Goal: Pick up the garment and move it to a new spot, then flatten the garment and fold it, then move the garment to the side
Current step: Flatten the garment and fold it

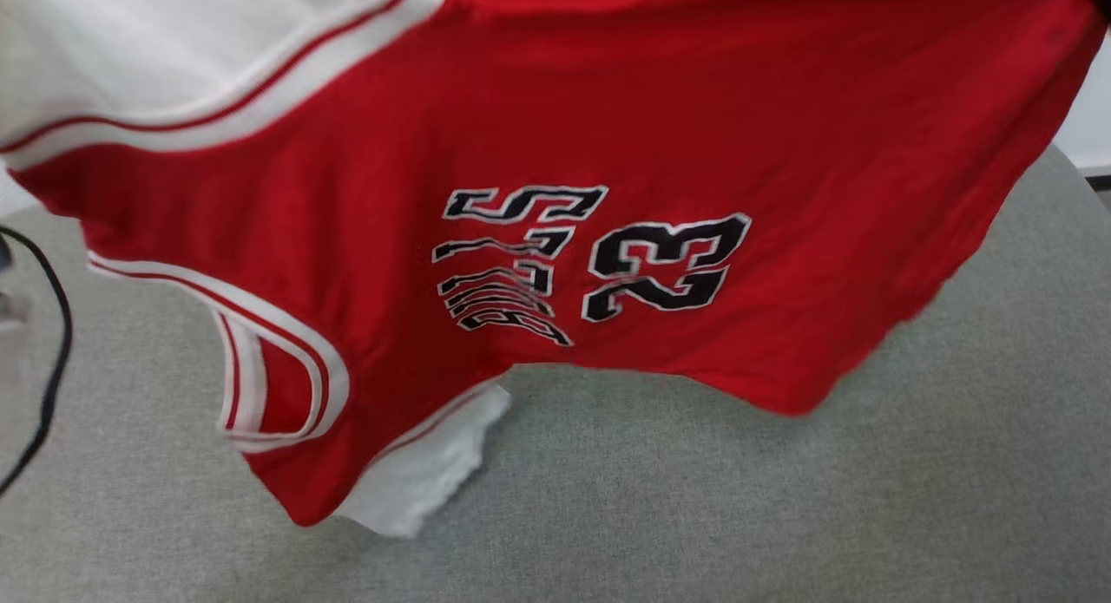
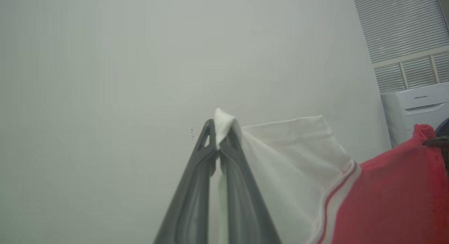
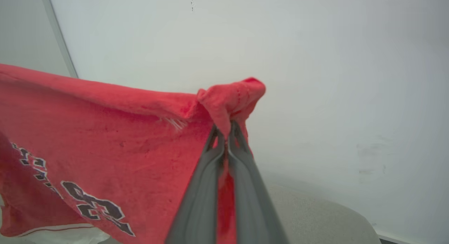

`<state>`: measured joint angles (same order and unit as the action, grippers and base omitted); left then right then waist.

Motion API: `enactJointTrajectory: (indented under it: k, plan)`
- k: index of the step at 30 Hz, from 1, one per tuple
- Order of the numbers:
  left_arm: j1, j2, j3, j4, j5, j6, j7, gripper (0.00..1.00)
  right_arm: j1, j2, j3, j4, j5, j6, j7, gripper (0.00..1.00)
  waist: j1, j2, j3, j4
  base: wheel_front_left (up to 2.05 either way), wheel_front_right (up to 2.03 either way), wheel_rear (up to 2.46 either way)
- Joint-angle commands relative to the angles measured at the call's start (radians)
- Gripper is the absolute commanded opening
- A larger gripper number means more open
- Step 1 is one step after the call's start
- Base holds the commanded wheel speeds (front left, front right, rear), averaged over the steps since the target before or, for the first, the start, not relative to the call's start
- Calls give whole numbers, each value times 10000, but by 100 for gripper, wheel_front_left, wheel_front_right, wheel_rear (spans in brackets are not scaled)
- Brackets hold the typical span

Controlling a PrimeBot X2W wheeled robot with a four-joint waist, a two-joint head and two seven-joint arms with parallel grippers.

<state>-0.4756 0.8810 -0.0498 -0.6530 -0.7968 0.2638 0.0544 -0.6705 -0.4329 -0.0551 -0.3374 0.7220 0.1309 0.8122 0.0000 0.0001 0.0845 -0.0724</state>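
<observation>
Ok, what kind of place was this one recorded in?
Probably a plain indoor test room, perhaps a laundry corner: a bare white wall, a grey fabric-covered surface under the garment, and a white Hisense appliance beneath a louvred panel.

The garment (image 1: 555, 126) shows 23, the appliance (image 2: 417, 112) Hisense.

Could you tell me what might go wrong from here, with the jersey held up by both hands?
1. The left hand pinches just the tip of a white sleeve; that small bite could slip out.
2. The right hand grips a bunched red corner, so the jersey may land creased.
3. The other sleeve hangs crumpled behind the body, close to the grey surface, and could get trapped underneath.
</observation>
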Motion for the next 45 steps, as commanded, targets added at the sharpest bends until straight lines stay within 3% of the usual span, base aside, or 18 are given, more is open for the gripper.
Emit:
enactJointTrajectory:
  k: [1,10,12,17,27,34,39,45]
  plan:
    - [-231,33,67,75,-74,-22,26,0,-268,58,-58,-92,0,-4,-140,0,0,-1,139,-56,0,0,0]
    - [-2625,350,-35,1160,-257,-560,296,0,-1316,15,-164,71,-309,-4,-765,0,0,-1,1515,-83,0,0,0]
    - [-3385,597,-242,1582,85,-800,374,0,-1789,-32,-88,175,-454,-4,-1041,0,0,-1,1990,-39,0,0,0]
    - [-5680,490,-928,2874,337,-1469,573,0,-3265,-60,192,1013,-904,-5,-1871,0,0,-1,3253,65,0,0,0]
    - [-10924,-702,-2439,6804,1562,-2765,398,0,-6671,-106,1026,4127,-2196,-10,-3541,0,0,-1,5190,420,0,0,0]
    - [-13545,-1788,-2876,9608,2120,-3239,-562,0,-8893,304,1785,6410,-3045,-10,-4988,0,0,-1,6164,599,0,0,0]
    - [-13971,-2384,-3223,11195,2236,-3515,-1408,0,-9547,568,2121,7849,-3535,-10,-6084,0,0,-1,6461,774,0,0,0]
    - [-12692,-2994,-3913,12107,2102,-3780,-2327,0,-8839,784,2657,9055,-3450,-8,-7169,0,0,-1,6352,976,0,0,0]
